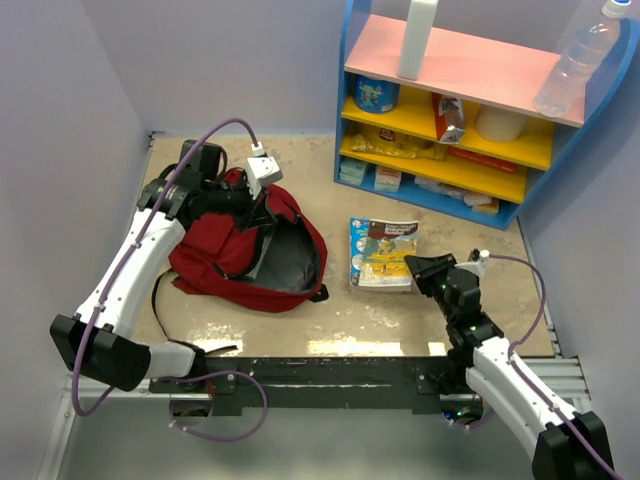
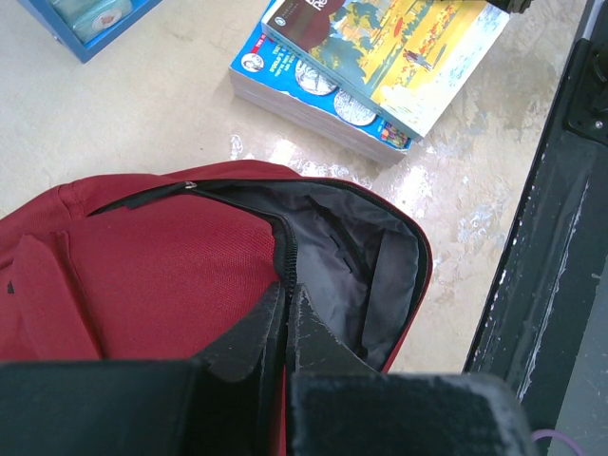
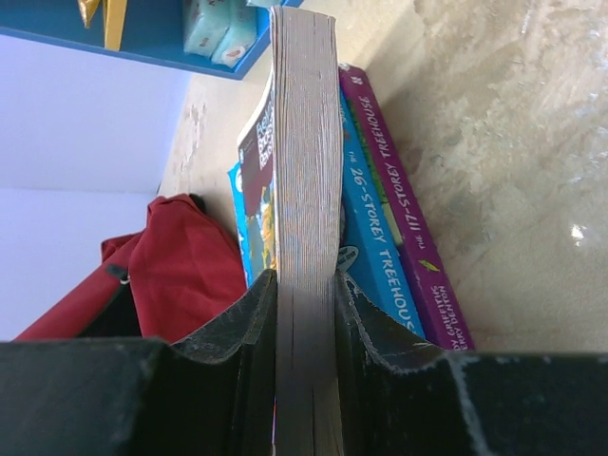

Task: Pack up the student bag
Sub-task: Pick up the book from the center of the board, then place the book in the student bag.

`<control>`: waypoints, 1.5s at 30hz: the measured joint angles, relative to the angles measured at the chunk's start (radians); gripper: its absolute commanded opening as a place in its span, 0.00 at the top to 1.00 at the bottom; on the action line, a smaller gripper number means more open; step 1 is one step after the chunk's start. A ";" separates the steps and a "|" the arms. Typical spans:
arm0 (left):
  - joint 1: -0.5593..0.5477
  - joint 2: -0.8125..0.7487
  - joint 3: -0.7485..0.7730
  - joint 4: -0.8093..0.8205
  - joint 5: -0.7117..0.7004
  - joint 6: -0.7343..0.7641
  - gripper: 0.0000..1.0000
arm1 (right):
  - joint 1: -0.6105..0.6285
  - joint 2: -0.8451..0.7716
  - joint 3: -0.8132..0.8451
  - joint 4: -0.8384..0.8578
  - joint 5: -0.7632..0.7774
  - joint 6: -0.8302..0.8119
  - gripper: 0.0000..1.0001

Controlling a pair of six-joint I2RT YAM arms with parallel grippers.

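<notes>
Student bag (image 2: 142, 275) rim pinched by left pincer (image 2: 286, 290); right wrist view shows right pincer (image 3: 306, 285) clamping top book (image 3: 304, 142).

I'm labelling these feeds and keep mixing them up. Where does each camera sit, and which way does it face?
Top external: above and behind, looking down at the table; both arms show.
Left wrist: looks along left gripper, pinching the rim of the dark red fabric backpack.
Right wrist: looks along right gripper, clamping the top paperback book.
Shared: both wrist views show backpack and colourful book stack.
</notes>
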 measured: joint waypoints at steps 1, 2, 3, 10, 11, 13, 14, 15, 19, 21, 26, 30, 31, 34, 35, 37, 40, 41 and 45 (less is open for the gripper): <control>0.000 0.000 0.000 0.000 0.000 -0.001 1.00 | 0.000 0.002 0.007 0.000 -0.009 -0.004 1.00; 0.000 0.000 0.000 0.000 0.000 -0.005 1.00 | -0.001 0.011 0.014 0.002 -0.024 -0.008 1.00; 0.000 0.000 0.000 0.000 0.000 -0.006 1.00 | -0.002 0.024 0.024 0.008 -0.042 -0.009 1.00; 0.000 0.000 0.000 0.002 0.002 -0.007 1.00 | -0.002 0.031 0.063 0.045 -0.202 -0.006 1.00; 0.000 0.000 0.000 0.002 0.002 -0.007 1.00 | -0.002 0.024 0.066 0.044 -0.216 -0.005 1.00; 0.000 0.000 0.000 0.003 0.002 -0.008 1.00 | -0.001 0.015 0.092 0.038 -0.253 -0.003 1.00; 0.000 0.000 0.000 0.003 0.002 -0.008 1.00 | -0.001 0.015 0.107 0.038 -0.268 0.000 1.00; 0.000 0.000 0.000 0.004 0.002 -0.008 1.00 | -0.001 0.015 0.119 0.039 -0.277 0.004 1.00; 0.000 0.000 0.000 0.005 0.003 -0.013 1.00 | -0.001 0.015 0.139 0.103 -0.332 0.059 1.00; 0.000 0.000 0.000 0.005 0.003 -0.015 1.00 | -0.001 0.022 0.139 0.138 -0.366 0.092 1.00; 0.000 0.000 0.000 0.007 0.003 -0.016 1.00 | -0.001 0.100 0.140 0.212 -0.453 0.151 1.00; 0.000 0.001 0.000 0.015 0.003 -0.024 1.00 | 0.010 0.193 0.142 0.259 -0.528 0.170 1.00; 0.000 0.002 0.000 0.018 0.003 -0.027 1.00 | 0.018 0.220 0.145 0.270 -0.542 0.172 1.00; 0.000 0.010 0.000 0.029 0.008 -0.040 1.00 | 0.069 0.311 0.171 0.309 -0.575 0.173 1.00; 0.000 0.012 0.000 0.031 0.010 -0.042 1.00 | 0.088 0.333 0.181 0.316 -0.580 0.173 1.00; 0.000 0.014 0.000 0.031 0.010 -0.042 1.00 | 0.144 0.389 0.210 0.350 -0.588 0.173 1.00; 0.000 0.015 0.000 0.031 0.010 -0.042 1.00 | 0.188 0.436 0.247 0.378 -0.608 0.167 1.00; 0.000 0.015 0.000 0.031 0.010 -0.042 1.00 | 0.196 0.436 0.264 0.364 -0.613 0.159 1.00; 0.000 0.015 0.000 0.031 0.010 -0.042 1.00 | 0.198 0.417 0.375 0.284 -0.609 0.101 1.00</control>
